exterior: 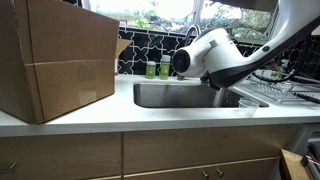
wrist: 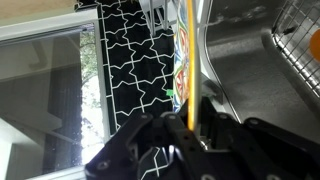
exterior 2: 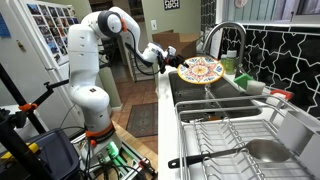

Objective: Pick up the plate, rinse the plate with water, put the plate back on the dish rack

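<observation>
Plate (exterior 2: 201, 71) between fingers (wrist: 218, 130), above sink (exterior 2: 196, 99)

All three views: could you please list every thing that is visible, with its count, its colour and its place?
plate: one, white with a multicoloured pattern, held over the sink basin
sink basin: one, steel, set into the pale counter
faucet: one, silvery, arched behind the basin
dish rack: one, silvery wire, beside the basin
large spoon: one, steel with a black handle, lying in the dish rack
bottles: two, green, behind the basin
cardboard box: one, brown, on the counter beside the basin
backsplash: one, black tiles with white joints, behind the counter
arm: one, white, reaching toward the basin
hand: one, black, shut on the plate's rim
</observation>
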